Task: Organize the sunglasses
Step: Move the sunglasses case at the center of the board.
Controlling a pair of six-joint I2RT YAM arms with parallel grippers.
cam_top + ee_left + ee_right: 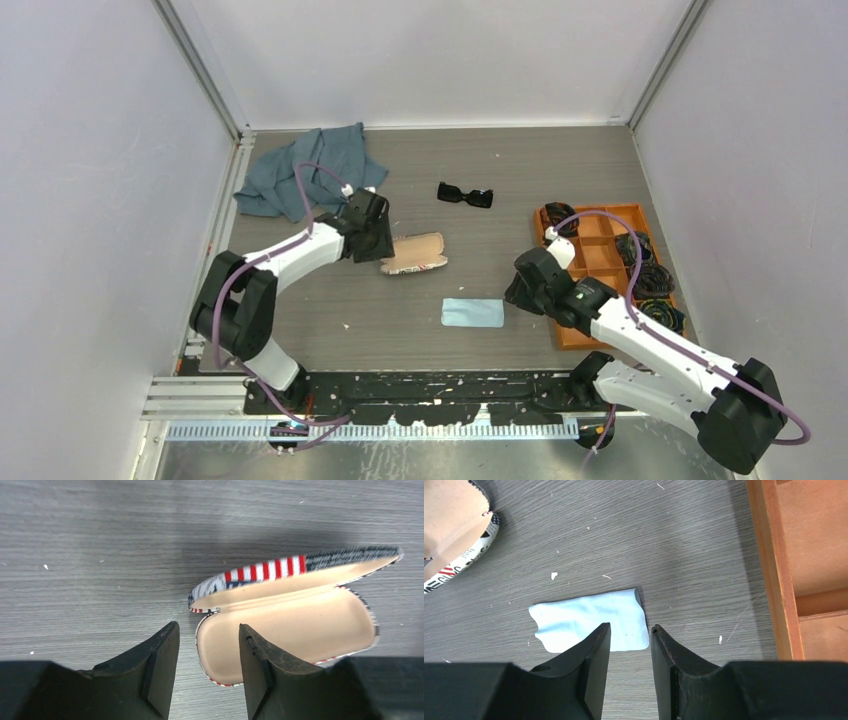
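Note:
The sunglasses (465, 194), a small glossy black pair with dark lenses, lie on the table toward the back, apart from both arms. The patterned case (413, 253) lies open in front of them, showing its beige inside (300, 625) and its red-striped lid raised. My left gripper (376, 240) (207, 626) hovers at the case's left end, open, and the rim of the lower shell shows between its fingers. My right gripper (518, 292) (630, 626) is open and holds nothing. It sits just above the table by the right edge of a light blue cloth (589, 620).
An orange compartment tray (592, 262) (774, 570) with black coiled bundles stands at the right, close to the right arm. A grey-blue rag (305, 170) lies crumpled at the back left. The light blue cloth (473, 313) lies flat at centre front. White walls enclose the table.

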